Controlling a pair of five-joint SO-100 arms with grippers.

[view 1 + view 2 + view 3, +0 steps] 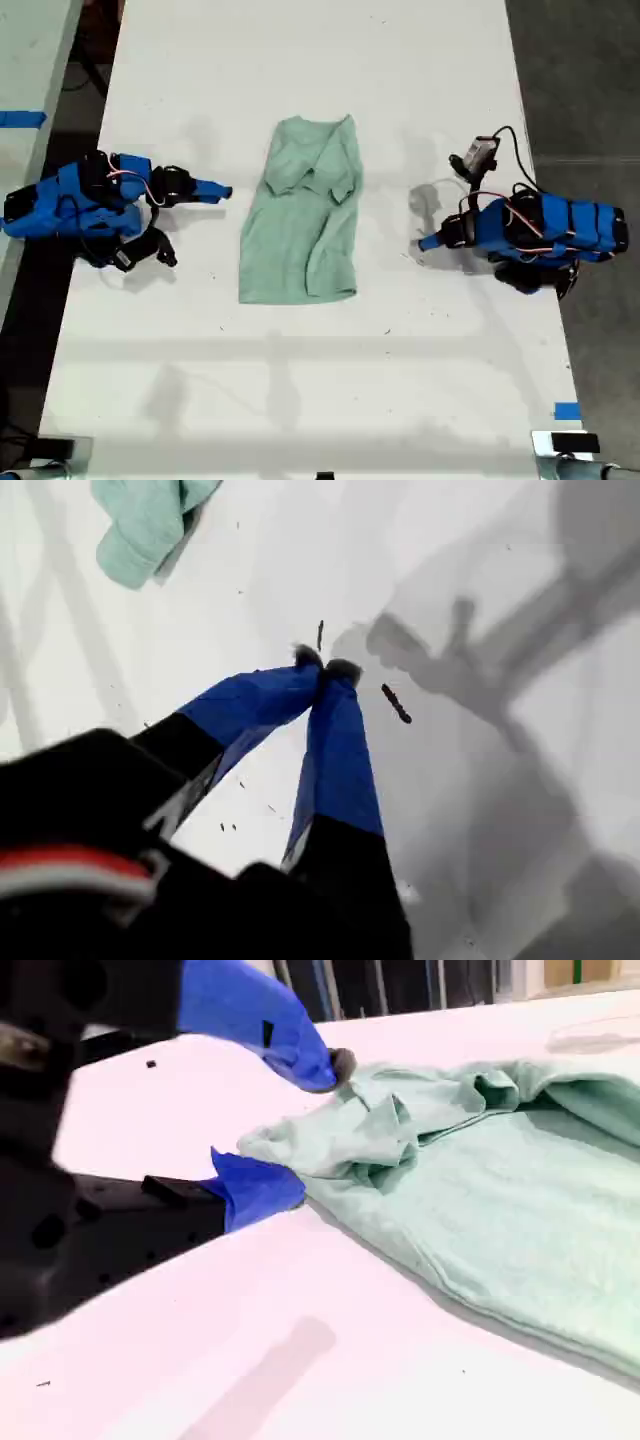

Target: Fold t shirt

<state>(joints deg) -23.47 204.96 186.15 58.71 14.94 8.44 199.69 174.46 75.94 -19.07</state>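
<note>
Two blue arms are on the white table (300, 400), one at each side, and the t shirt (305, 225) lies between them, running lengthwise up the middle of the exterior view. Its lower half is flat, while the end toward the top of the exterior view is rumpled and folded over on itself.

At the exterior view's left is my second gripper (218, 190), pointing at that rumpled end. Up close, its fingers (265, 1020) are partly open just beside the bunched edge of the mint cloth (500, 1210), with nothing clamped. I cannot tell whether the lower tip touches the fabric. One small black mark sits on the upper finger, too small to read.

Over at the exterior view's right, my first gripper (428, 241) sits low over bare table, well apart from the shirt. Its blue fingers (340, 770) are pressed tip to tip with nothing between them, and a corner of the shirt (140, 525) shows beyond.

Now the surroundings: small dark specks (396, 703) dot the tabletop and the arms cast soft grey shadows on it. One scrap of blue tape (567, 410) marks the table's edge at the exterior view's lower right. Another strip (22, 118) lies on a pale surface at the exterior view's left. Dark floor (590, 80) runs along the exterior view's right.
</note>
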